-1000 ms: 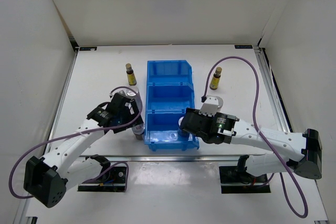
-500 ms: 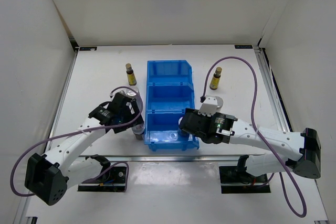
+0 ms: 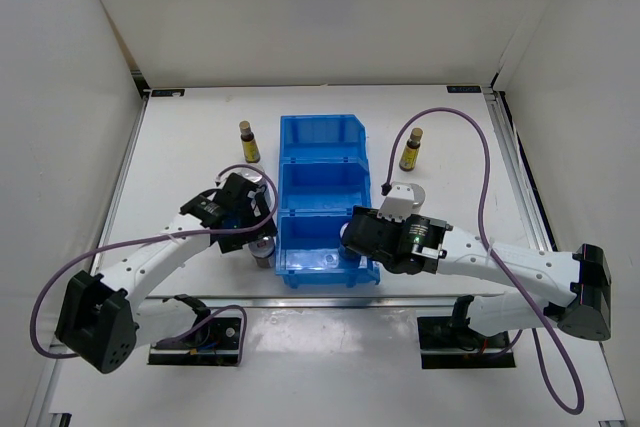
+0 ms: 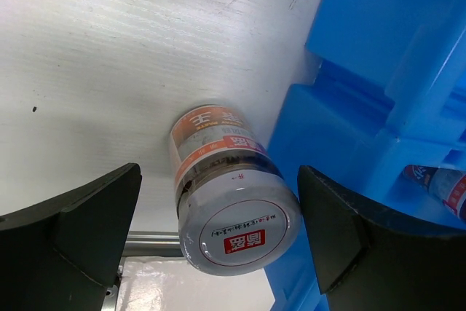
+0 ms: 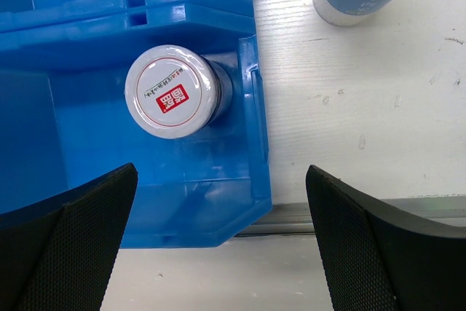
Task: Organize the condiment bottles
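Observation:
A short silver jar with a red-marked lid (image 4: 237, 213) stands on the table against the blue bin's left wall (image 4: 342, 136). It sits between the fingers of my open left gripper (image 4: 226, 253), which do not touch it; it also shows in the top view (image 3: 263, 250). My right gripper (image 5: 222, 245) is open and empty above the bin's near right corner. The second silver jar (image 5: 172, 91) stands in the near compartment. White-blue cylinders stand left (image 3: 257, 180) and right (image 3: 408, 197) of the bin. Amber bottles stand at the far left (image 3: 248, 141) and far right (image 3: 411, 149).
The blue three-compartment bin (image 3: 325, 127) lies mid-table, long side running away from me. A metal rail (image 5: 364, 213) runs along the table's near edge just below both grippers. White walls close in the table on three sides.
My left gripper has shifted a little right and away, closer round the silver jar by the bin. The right arm has barely moved.

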`<state>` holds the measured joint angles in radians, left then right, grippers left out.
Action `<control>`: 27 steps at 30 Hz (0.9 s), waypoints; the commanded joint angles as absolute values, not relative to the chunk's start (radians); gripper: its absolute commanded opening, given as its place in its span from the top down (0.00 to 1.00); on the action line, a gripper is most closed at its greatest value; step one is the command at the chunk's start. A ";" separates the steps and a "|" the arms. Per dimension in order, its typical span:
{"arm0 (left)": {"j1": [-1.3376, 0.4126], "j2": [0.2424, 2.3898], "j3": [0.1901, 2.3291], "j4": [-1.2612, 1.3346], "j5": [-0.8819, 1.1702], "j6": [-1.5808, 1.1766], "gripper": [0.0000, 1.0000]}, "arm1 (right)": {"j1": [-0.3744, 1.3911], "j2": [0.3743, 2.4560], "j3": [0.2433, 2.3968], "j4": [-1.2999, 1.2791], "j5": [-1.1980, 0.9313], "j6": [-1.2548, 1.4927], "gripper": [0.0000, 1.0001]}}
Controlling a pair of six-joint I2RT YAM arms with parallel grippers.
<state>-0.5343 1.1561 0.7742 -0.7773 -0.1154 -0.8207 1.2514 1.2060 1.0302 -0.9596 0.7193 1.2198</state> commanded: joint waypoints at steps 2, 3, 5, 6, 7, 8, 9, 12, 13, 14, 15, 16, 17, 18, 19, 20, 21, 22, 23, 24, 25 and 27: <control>-0.538 1.157 0.778 -0.782 -0.100 -0.815 0.01 | 1.256 1.209 1.051 -0.942 0.747 1.223 0.00; -0.538 1.157 0.778 -0.782 -0.100 -0.815 0.01 | 1.256 1.209 1.051 -0.942 0.747 1.223 0.00; -0.538 1.134 0.767 -0.782 -0.100 -0.815 0.02 | 1.256 1.209 1.051 -0.942 0.747 1.223 0.00; -0.538 1.125 0.767 -0.782 -0.100 -0.815 0.04 | 1.256 1.209 1.051 -0.942 0.747 1.223 0.00; -0.538 1.114 0.756 -0.782 -0.100 -0.815 0.05 | 1.256 1.209 1.051 -0.942 0.747 1.223 0.00; -0.538 1.089 0.756 -0.782 -0.100 -0.815 0.08 | 1.256 1.209 1.051 -0.942 0.747 1.223 0.00; -0.538 1.078 0.756 -0.782 -0.089 -0.815 0.09 | 1.256 1.209 1.051 -0.942 0.747 1.223 0.00; -0.538 1.048 0.747 -0.791 -0.078 -0.815 0.17 | 1.256 1.209 1.051 -0.942 0.747 1.223 0.00; -0.538 1.036 0.747 -0.792 -0.078 -0.815 0.19 | 1.256 1.218 1.051 -0.942 0.747 1.223 0.00; -0.538 1.025 0.747 -0.802 -0.078 -0.815 0.22 | 1.256 1.218 1.051 -0.942 0.747 1.223 0.00; -0.538 1.025 0.747 -0.802 -0.069 -0.815 0.22 | 1.256 1.218 1.051 -0.942 0.747 1.223 0.00; -0.538 1.025 0.747 -0.802 -0.069 -0.815 0.25 | 1.256 1.218 1.060 -0.942 0.747 1.223 0.00; -0.538 1.025 0.747 -0.802 -0.069 -0.815 0.27 | 1.256 1.218 1.060 -0.942 0.747 1.223 0.00; -0.538 1.016 0.747 -0.802 -0.069 -0.815 0.29 | 1.256 1.218 1.060 -0.942 0.747 1.223 0.00; -0.538 1.015 0.738 -0.811 -0.069 -0.815 0.33 | 1.256 1.218 1.060 -0.942 0.747 1.223 0.00; -0.538 1.015 0.738 -0.811 -0.069 -0.805 0.33 | 1.256 1.218 1.060 -0.942 0.747 1.223 0.00; -0.538 1.015 0.738 -0.811 -0.069 -0.805 0.36 | 1.256 1.218 1.060 -0.942 0.747 1.223 0.00; -0.538 1.015 0.747 -0.811 -0.069 -0.805 0.39 | 1.256 1.218 1.060 -0.942 0.747 1.223 0.00; -0.538 1.015 0.747 -0.821 -0.069 -0.805 0.41 | 1.256 1.218 1.060 -0.942 0.747 1.223 0.00; -0.538 1.015 0.761 -0.821 -0.080 -0.805 0.45 | 1.256 1.218 1.060 -0.942 0.747 1.223 0.00; -0.538 1.015 0.770 -0.846 -0.080 -0.805 0.47 | 1.256 1.218 1.060 -0.942 0.747 1.223 0.00; -0.538 1.015 0.810 -0.871 -0.109 -0.805 0.51 | 1.256 1.209 1.060 -0.942 0.747 1.223 0.00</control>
